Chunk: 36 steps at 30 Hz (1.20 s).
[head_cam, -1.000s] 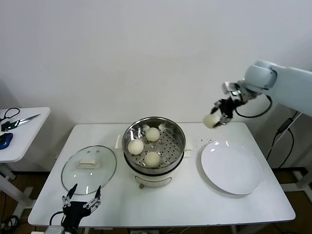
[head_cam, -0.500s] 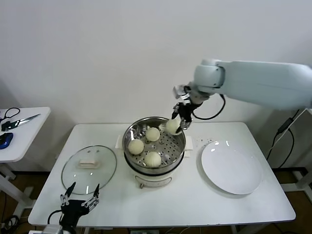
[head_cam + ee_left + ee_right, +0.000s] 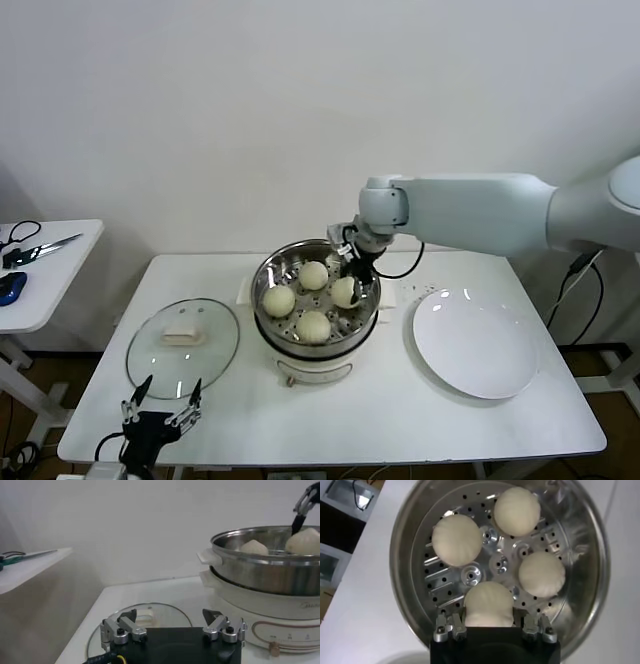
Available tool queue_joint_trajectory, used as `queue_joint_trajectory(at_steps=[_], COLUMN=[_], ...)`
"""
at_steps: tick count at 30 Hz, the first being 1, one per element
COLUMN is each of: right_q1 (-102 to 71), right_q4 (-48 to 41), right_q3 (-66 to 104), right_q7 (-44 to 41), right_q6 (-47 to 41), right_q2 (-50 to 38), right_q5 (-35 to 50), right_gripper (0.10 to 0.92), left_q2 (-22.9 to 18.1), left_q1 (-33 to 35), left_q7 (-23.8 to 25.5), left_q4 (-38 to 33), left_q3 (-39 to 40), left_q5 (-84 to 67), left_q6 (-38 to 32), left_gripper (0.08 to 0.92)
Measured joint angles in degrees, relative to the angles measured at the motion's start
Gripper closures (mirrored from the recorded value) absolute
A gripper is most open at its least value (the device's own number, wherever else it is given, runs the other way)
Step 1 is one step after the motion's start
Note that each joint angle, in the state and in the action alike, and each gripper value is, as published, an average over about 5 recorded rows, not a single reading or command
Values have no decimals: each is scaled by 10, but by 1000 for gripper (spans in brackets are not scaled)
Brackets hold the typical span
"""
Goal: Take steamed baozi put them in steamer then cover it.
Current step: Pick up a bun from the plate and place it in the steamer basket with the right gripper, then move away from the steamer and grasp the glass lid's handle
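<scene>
Right gripper [image 3: 350,283] lowered, grasping fourth baozi [image 3: 345,291] | steamer [image 3: 316,262]: three others | left gripper [image 3: 160,412] released

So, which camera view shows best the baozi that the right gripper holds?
The right wrist view: the baozi sits between the right gripper fingers, above the steamer tray. The head view shows it small and half hidden; the left wrist view shows only its top.

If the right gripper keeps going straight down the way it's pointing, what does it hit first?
The right gripper, shut on the fourth baozi, points down into the steamer. That bun would likely meet the perforated tray first, in the free spot between the other three; how far above it hangs is unclear.
</scene>
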Motion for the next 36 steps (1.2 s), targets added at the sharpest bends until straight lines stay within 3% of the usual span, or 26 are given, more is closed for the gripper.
queue_joint_trajectory(at_steps=[5, 12, 18, 27, 36], right_q1=[-11, -5, 12, -18, -215], right_q4=[-8, -6, 4, 48, 128], right_q3=[2, 15, 51, 167, 405], right_q7=[4, -6, 14, 168, 335], right_q6=[0, 13, 8, 21, 55], right_q2=[4, -5, -43, -165, -330], right_q5=[-6, 7, 62, 182, 207], right_gripper=[388, 232, 203, 203, 203], left_q2=[0, 0, 0, 5, 14], left_q1=[1, 2, 2, -8, -31], left_q7=[0, -1, -4, -17, -39], left_q4=[-1, -3, -4, 1, 5], left_q3=[0, -1, 0, 4, 4], left_q5=[0, 0, -2, -9, -4], left_q6=[0, 1, 2, 0, 7], left_gripper=[177, 177, 177, 177, 177])
